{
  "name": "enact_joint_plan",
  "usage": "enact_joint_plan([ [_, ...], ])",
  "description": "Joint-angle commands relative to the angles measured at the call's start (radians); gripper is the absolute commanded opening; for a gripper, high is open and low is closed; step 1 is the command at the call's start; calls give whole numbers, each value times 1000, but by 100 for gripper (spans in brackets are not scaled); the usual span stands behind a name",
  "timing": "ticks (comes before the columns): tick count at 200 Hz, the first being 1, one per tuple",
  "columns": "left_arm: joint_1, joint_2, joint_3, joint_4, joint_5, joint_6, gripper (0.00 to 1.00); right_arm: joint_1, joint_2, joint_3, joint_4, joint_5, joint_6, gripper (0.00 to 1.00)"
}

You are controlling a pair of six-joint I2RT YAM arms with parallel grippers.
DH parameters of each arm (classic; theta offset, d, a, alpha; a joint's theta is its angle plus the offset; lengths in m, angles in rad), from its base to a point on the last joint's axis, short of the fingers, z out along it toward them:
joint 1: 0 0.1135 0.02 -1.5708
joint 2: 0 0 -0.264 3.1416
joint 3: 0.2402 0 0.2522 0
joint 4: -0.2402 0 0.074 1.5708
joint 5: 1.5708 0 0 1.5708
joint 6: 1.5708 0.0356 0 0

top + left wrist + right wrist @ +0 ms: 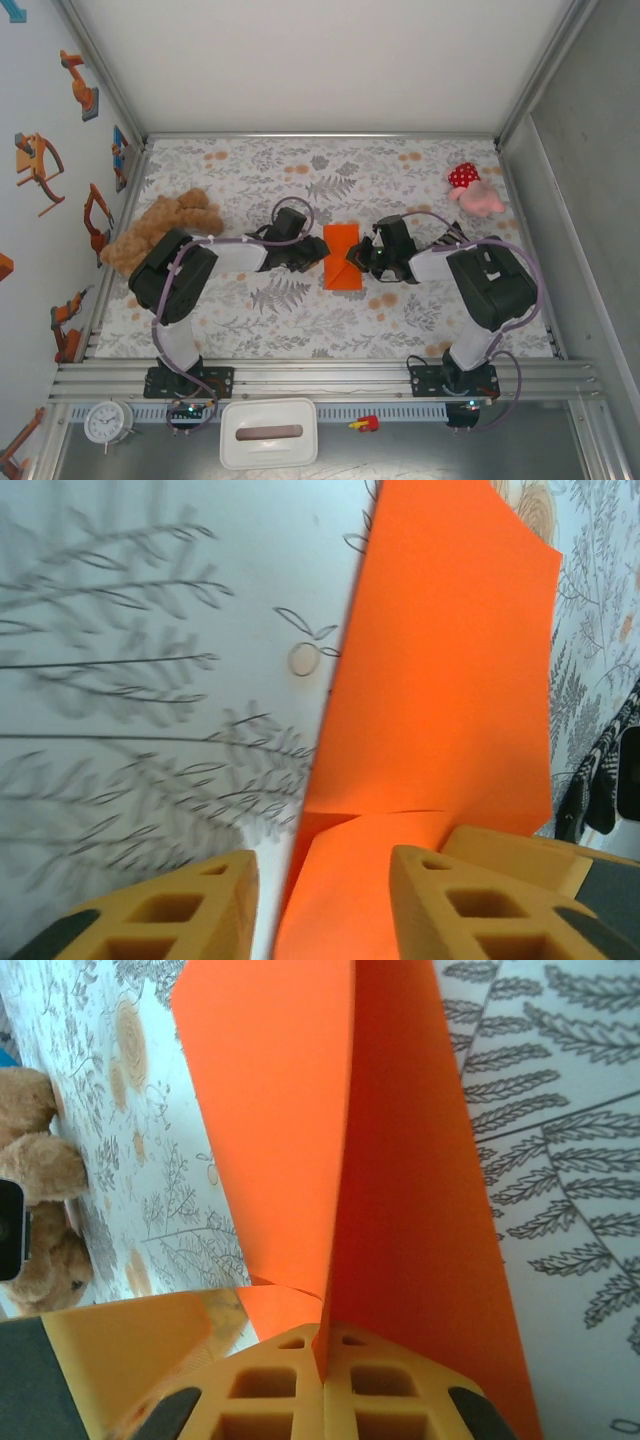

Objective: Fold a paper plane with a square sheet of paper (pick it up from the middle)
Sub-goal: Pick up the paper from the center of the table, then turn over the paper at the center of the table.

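Observation:
The square sheet of paper is bright orange and folded into a narrow oblong with a slanted flap. It lies mid-table between both grippers. My left gripper is at its left edge. In the left wrist view the left gripper is open, its yellow fingers apart with a raised flap of the paper in the gap. My right gripper is at the sheet's right edge. In the right wrist view the right gripper is shut on a standing fold of the paper.
A brown teddy bear lies at the left wall, also seen in the right wrist view. A red-and-pink polka-dot plush sits at the back right. A white box and a clock stand below the front rail.

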Motion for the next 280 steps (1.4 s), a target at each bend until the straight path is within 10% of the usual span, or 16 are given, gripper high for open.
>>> enact_joint_plan([
  [1, 26, -116, -56, -13, -48, -6, 48, 6, -72, -14, 41, 17, -10, 0],
  [98, 76, -452, -288, 361, 81, 2, 100, 2, -339, 121, 7, -86, -58, 0],
  [181, 41, -393, -225, 549, 248, -22, 96, -23, -341, 131, 202, -203, 91, 0],
  [280, 38, -372, -256, 731, 259, -34, 55, -41, -341, 110, 201, -224, 99, 0],
])
